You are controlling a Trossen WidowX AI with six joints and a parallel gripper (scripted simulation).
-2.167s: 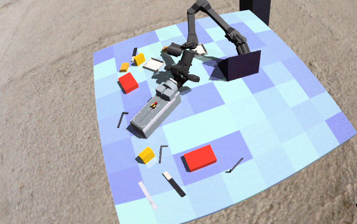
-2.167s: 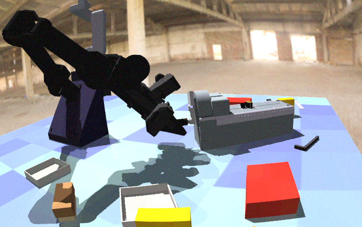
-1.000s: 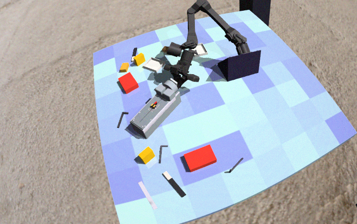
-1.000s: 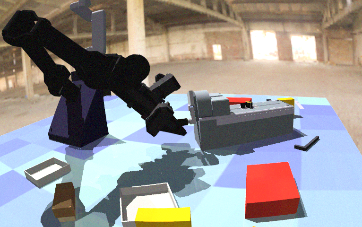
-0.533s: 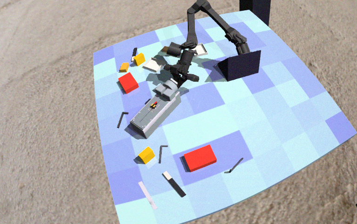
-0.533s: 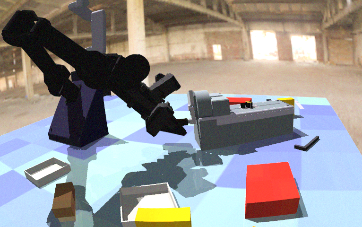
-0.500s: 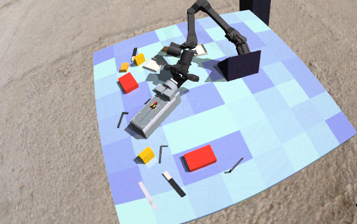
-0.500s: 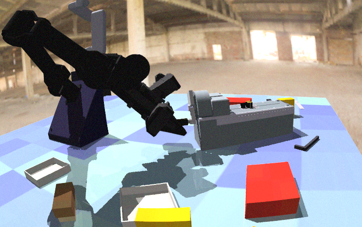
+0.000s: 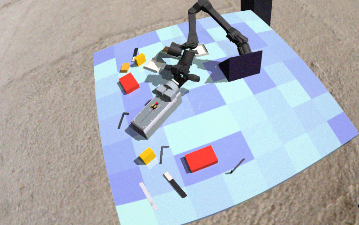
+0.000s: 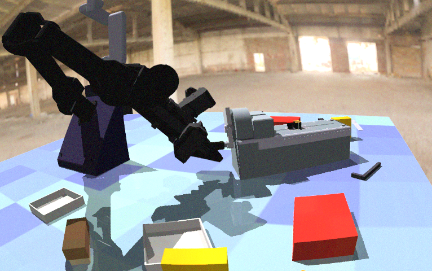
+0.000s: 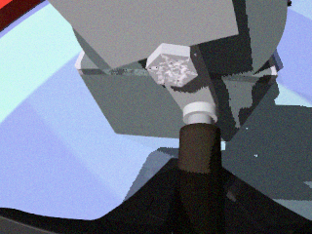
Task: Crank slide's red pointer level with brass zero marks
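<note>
The end effector point(image 10: 219, 146) is clamped on the dark handle point(image 11: 198, 148) of the crank, which juts from the end face of the grey machine point(image 9: 157, 113) toward the arm. In the wrist view the handle runs up from 6 o'clock to a pale collar and a hexagonal hub point(image 11: 172, 69) at the picture's centre, with the fingers dark on either side of it. Seen from the top, the machine lies diagonally on the checkered tabletop point(image 9: 259, 116), left of centre, its crank end toward 1 o'clock and its far end toward 7 o'clock. The slide's red pointer point(image 9: 155, 105) sits on the machine's upper deck, nearer the crank end; whether it is level with the brass marks is too small to tell. A small red block point(image 9: 129, 82) lies at 10 o'clock from the machine, a yellow block point(image 9: 147, 155) at 6 o'clock.
</note>
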